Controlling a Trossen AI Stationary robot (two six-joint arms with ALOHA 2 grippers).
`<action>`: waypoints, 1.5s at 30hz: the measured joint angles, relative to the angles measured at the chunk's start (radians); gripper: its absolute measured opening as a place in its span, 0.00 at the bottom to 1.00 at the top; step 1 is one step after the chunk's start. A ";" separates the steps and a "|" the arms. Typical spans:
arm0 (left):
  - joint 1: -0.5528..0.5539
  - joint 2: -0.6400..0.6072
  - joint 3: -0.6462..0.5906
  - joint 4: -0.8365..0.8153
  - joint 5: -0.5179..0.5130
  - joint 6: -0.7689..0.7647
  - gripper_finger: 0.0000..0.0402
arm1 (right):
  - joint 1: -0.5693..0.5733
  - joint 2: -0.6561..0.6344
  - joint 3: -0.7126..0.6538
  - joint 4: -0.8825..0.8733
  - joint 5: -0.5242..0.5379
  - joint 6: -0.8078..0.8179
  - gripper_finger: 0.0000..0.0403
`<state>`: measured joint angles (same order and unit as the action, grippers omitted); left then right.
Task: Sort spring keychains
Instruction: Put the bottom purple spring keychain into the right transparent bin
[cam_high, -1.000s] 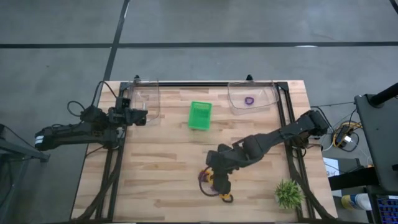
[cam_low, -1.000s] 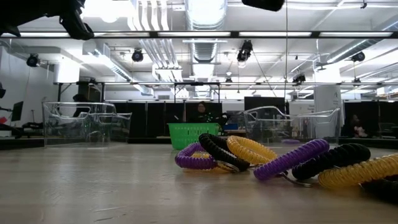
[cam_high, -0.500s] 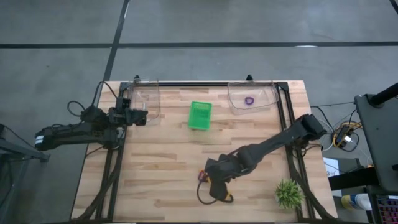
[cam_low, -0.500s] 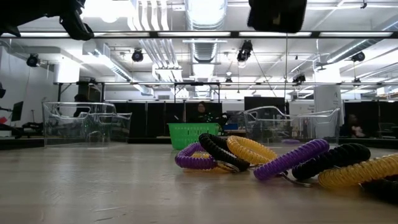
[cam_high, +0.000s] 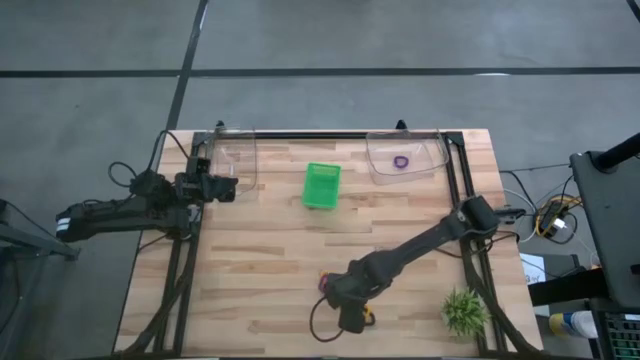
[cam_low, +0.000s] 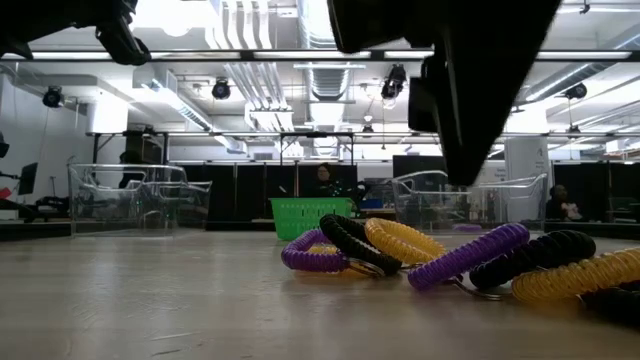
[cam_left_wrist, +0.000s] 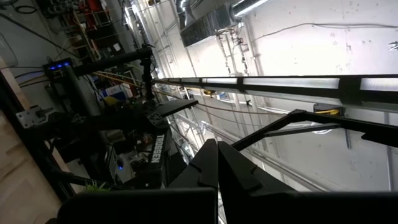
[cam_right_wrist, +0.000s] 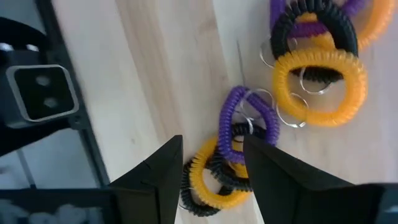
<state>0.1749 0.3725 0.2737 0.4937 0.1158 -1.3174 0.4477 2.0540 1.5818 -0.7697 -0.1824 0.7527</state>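
A wooden bench (cam_high: 260, 260) carries a small green basket (cam_high: 321, 186) near its far-side middle. On the side of the basket nearest the bench's front edge, well apart from it, lies a tangled heap of keychains (cam_right_wrist: 292, 81): coiled loops in purple, orange-yellow and black, some with metal rings.

The right gripper (cam_right_wrist: 211, 171) hangs directly over this heap, its two dark fingers (cam_right_wrist: 152, 177) spread apart with a purple keychain (cam_right_wrist: 233, 127) and an orange-yellow one between them. Whether they touch the coils cannot be told.

Two clear bins flank the basket at the bench's far edge. The right bin (cam_high: 405, 156) holds one purple loop (cam_high: 401, 161). The left bin (cam_high: 232, 158) sits on the basket's other side, and the left gripper (cam_high: 224, 188) waits just beside it; its fingers are shut.

A spiky green plant (cam_high: 465, 311) stands at the front right corner, near the heap.
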 joint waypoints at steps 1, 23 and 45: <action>0.000 0.000 0.000 -0.001 0.000 0.000 0.01 | 0.000 0.006 0.000 -0.001 -0.001 -0.001 0.41; 0.000 0.001 0.000 -0.033 0.000 0.003 0.01 | 0.019 0.057 0.000 -0.011 0.001 -0.135 0.32; 0.000 0.001 0.000 -0.036 0.000 0.001 0.01 | 0.021 0.060 0.030 -0.066 -0.002 -0.111 0.05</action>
<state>0.1749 0.3737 0.2737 0.4578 0.1157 -1.3167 0.4686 2.1136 1.6121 -0.8356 -0.1844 0.6418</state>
